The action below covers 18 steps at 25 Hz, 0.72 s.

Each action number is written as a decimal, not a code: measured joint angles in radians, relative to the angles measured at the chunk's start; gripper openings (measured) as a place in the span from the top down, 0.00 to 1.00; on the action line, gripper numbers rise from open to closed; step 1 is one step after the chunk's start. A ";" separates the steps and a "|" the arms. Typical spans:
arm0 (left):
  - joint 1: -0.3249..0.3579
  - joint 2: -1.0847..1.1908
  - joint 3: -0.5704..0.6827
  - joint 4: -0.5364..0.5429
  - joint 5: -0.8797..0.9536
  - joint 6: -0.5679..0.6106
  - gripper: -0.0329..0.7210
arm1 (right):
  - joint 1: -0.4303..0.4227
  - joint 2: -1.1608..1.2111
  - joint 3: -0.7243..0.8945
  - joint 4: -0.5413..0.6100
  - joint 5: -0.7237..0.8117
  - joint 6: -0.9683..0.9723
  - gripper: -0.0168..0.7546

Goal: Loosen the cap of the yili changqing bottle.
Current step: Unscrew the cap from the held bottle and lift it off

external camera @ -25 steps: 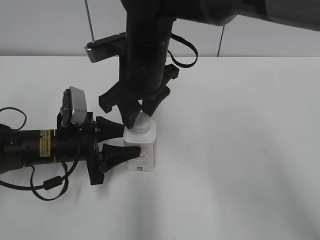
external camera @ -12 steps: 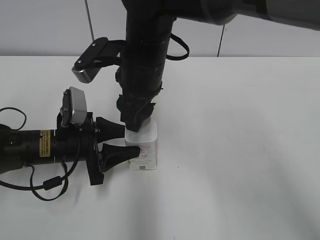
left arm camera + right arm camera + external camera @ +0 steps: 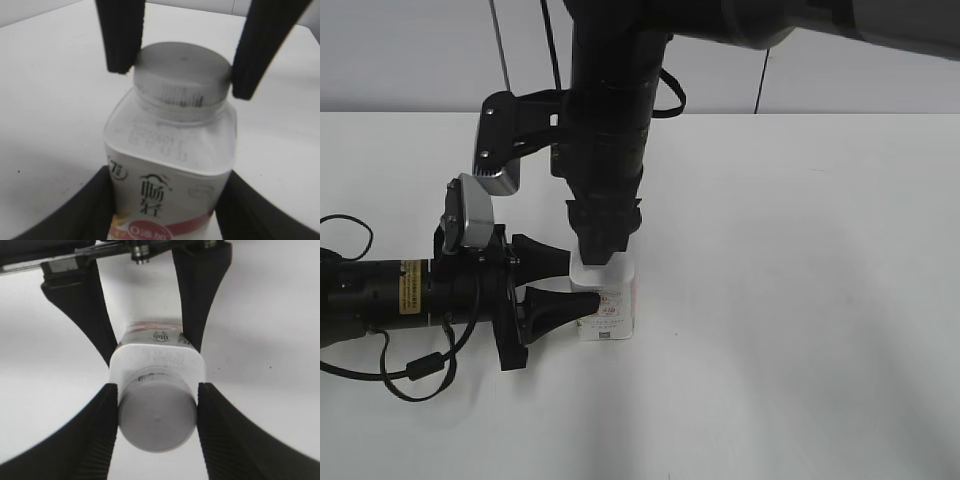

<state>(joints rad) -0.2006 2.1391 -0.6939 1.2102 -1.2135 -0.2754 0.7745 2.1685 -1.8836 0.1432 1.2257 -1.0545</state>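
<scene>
The yili changqing bottle [image 3: 609, 308] stands upright on the white table, a squat white bottle with grey print and a pink band; it also shows in the left wrist view [image 3: 167, 170] and the right wrist view [image 3: 156, 356]. My left gripper [image 3: 565, 285] lies low from the left and is shut on the bottle's body [image 3: 165, 210]. My right gripper [image 3: 600, 250] comes straight down from above and is shut on the cap [image 3: 157, 415], one finger on each side; the cap also shows in the left wrist view [image 3: 182, 72]. In the exterior view the cap is hidden by the fingers.
The white table [image 3: 800, 300] stretches around the bottle. A black cable [image 3: 410, 375] loops beside the left arm near the front left. A grey wall stands behind the table's far edge.
My right gripper has turned about its vertical axis while on the cap; its wrist camera swung round toward the front. The bottle and the left gripper have stayed in place.
</scene>
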 joint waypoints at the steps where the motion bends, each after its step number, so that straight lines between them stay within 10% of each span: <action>1: 0.000 0.000 0.000 0.000 0.000 0.000 0.45 | 0.000 0.000 0.000 0.000 0.000 -0.008 0.48; 18: 0.000 0.000 0.000 0.008 -0.001 0.000 0.46 | 0.000 -0.002 0.000 0.000 -0.002 0.026 0.27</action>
<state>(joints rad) -0.2006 2.1391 -0.6939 1.2183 -1.2145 -0.2754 0.7745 2.1666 -1.8836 0.1432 1.2234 -1.0286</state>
